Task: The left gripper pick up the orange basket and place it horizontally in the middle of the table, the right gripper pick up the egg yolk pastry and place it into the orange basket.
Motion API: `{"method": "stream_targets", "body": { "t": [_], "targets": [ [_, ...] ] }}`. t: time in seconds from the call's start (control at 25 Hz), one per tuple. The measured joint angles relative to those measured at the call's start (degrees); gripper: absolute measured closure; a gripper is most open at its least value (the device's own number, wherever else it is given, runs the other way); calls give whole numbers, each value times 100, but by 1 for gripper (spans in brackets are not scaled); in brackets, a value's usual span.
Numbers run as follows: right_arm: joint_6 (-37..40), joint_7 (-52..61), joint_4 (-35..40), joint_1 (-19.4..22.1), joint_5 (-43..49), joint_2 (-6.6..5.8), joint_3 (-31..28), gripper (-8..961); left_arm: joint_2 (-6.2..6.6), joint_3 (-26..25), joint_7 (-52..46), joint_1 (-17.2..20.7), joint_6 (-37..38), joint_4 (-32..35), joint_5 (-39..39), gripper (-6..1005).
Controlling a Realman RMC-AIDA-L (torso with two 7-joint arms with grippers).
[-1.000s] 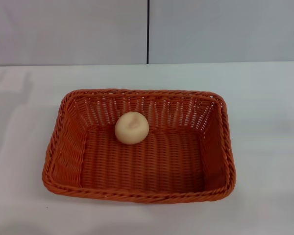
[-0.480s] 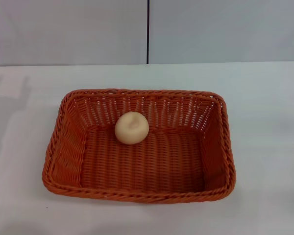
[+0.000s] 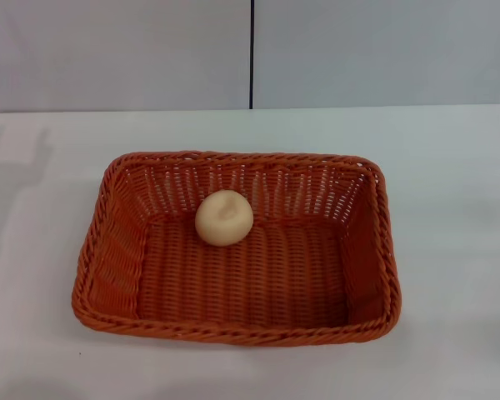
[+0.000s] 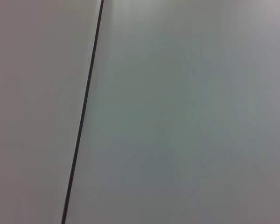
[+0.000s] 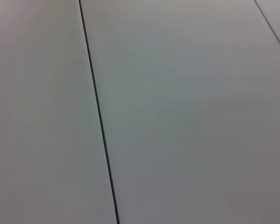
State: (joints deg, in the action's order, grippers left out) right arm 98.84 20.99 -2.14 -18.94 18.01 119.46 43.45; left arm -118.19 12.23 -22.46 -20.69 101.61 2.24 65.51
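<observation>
Neither my left gripper nor my right gripper appears in any view, so though both are partly open, I cannot tell whether either one has hold of anything. The head view shows no arm at all, and both wrist views look only at flat pale grey panels crossed by thin dark seams. For the same reason I cannot place the basket or the pastry relative to my grippers; I can only say that nothing of mine is touching them in the head view.

Nearest to me, the wide plain white tabletop (image 3: 450,250) runs across the lower part of the head view. On it, about in the middle, sits the large rectangular orange-brown woven basket (image 3: 233,332) with its braided rim and sloping sides. It rests flat on its base, open side up, with its long sides running across from left to right.

Inside the basket lies the small round pale beige-yellow egg yolk pastry (image 3: 224,217). It rests on the woven floor, close to the far wall and a little to the left of the basket's middle, well apart from the near rim.

Beyond the table's far edge stands a light grey wall (image 3: 108,50), split by one dark vertical seam (image 3: 252,54).
</observation>
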Motion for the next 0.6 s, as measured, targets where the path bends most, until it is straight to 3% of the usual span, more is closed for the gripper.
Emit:
{"method": "stream_targets", "body": {
  "t": [0.6],
  "targets": [
    [-103,4,90,-72,-19,-32,-57,395,-35,-221,1,-97,304,-290,-21,324]
  ]
}}
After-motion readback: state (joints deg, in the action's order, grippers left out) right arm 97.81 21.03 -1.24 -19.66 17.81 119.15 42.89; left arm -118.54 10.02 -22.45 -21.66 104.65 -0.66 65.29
